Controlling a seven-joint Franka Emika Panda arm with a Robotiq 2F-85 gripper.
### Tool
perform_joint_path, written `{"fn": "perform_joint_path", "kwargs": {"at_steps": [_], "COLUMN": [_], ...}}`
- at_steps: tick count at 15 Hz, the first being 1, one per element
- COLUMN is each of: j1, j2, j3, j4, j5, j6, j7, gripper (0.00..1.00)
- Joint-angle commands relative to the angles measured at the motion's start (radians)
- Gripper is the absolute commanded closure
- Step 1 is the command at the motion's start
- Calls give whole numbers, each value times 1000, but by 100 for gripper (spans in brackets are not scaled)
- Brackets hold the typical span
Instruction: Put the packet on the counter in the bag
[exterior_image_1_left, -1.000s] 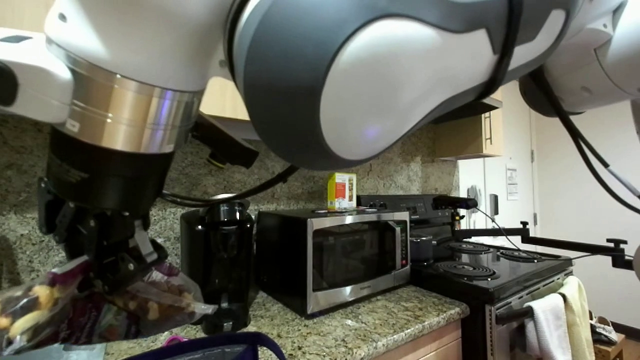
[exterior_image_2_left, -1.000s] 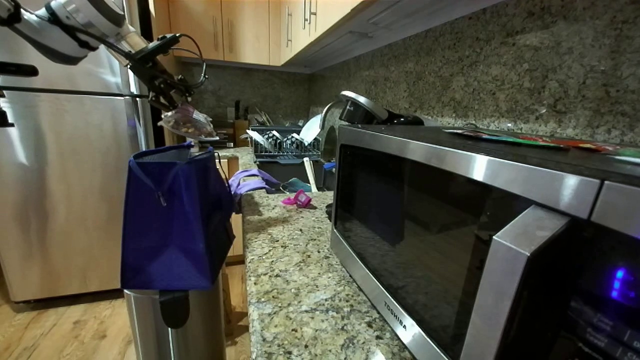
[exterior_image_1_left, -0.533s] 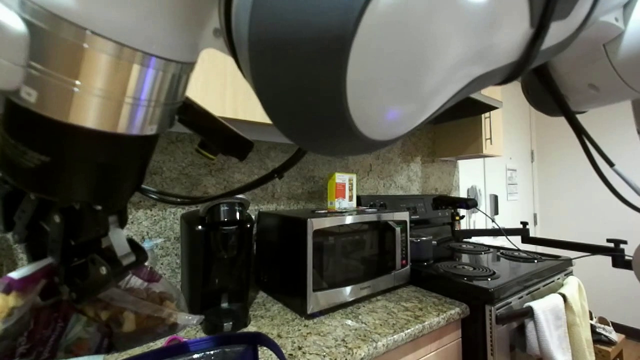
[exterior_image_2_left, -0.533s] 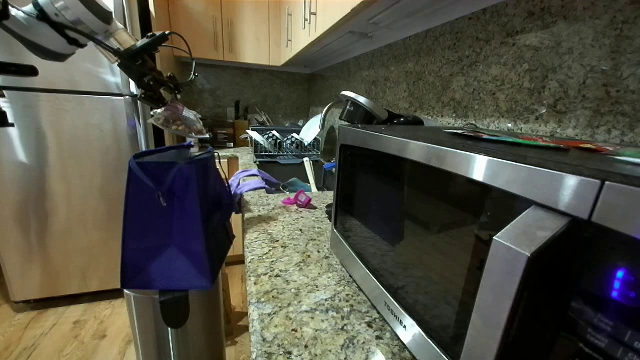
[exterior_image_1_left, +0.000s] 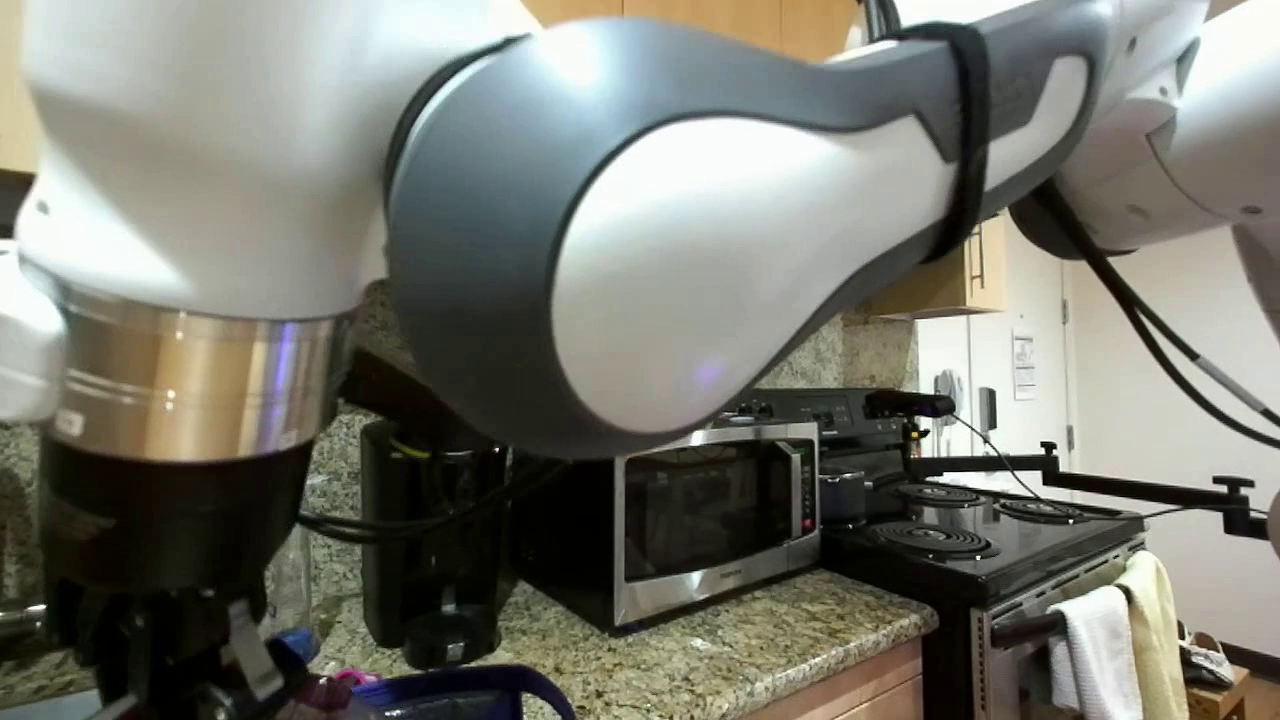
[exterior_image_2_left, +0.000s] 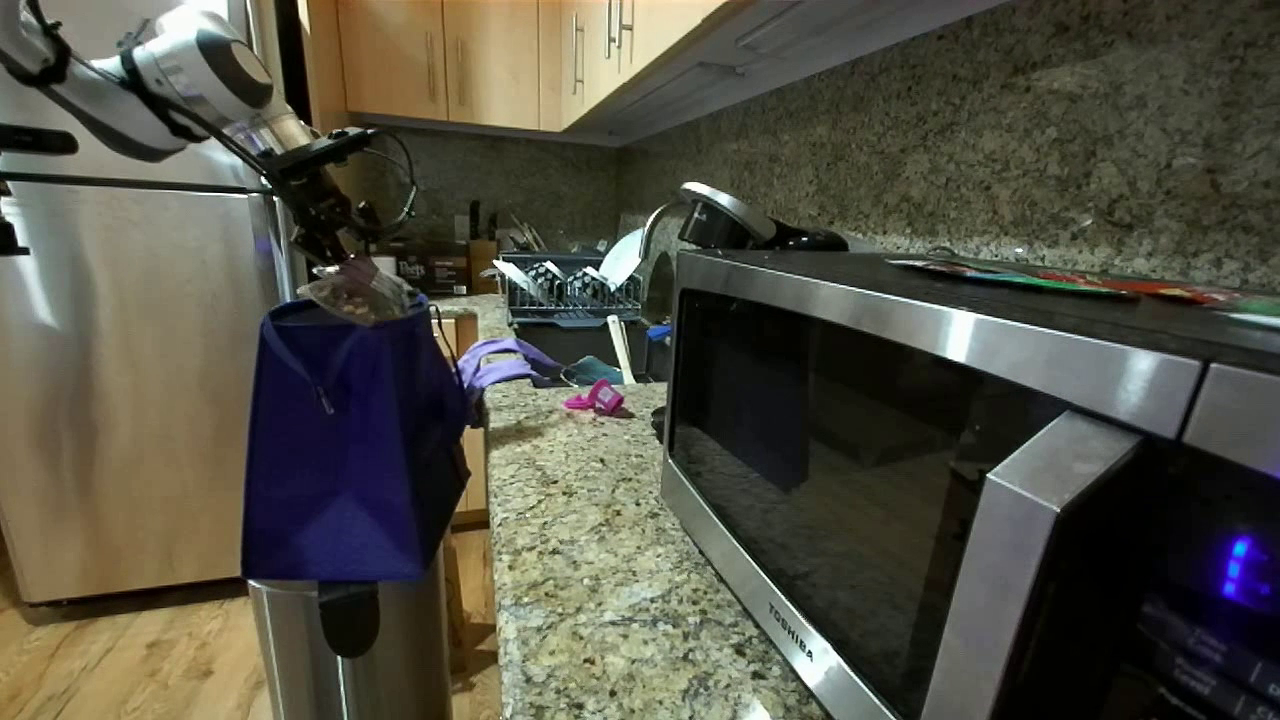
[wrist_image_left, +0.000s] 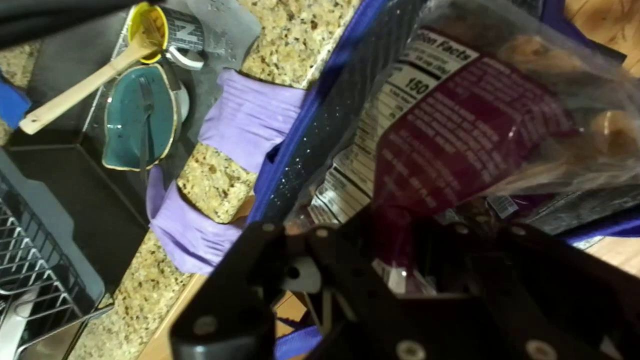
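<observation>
The packet is a clear bag of nuts or dried fruit with a purple label. It hangs at the mouth of the blue bag in an exterior view, its lower part level with the rim. In the wrist view the packet lies over the bag's opening, inside the blue rim. My gripper is shut on the packet's gathered purple end; the fingertips are dark. The gripper is just above the rim. In an exterior view only the bag's rim shows. The granite counter runs beside the bag.
The bag stands on a steel bin. A microwave, a black coffee maker and a pink cup are on the counter. Purple gloves lie by the sink. Something with a barcode shows inside the bag.
My gripper has come down with the packet, which hung above the bag before and is now at rim height in its mouth. The bag has not clearly moved.
</observation>
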Motion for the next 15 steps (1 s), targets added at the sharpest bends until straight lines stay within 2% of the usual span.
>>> {"fn": "perform_joint_path", "kwargs": {"at_steps": [1,7,12,15], "j1": [-8,-4,35,29], "j2": [31,67,12,-20], "j3": [0,1,6,10], "j4": [24,46,33,14], "j5": [53,104,131,160], "j6": [-15,7,-18,-13], "j7": [-11,-27,43,88], "gripper": [91,91,91,91]}}
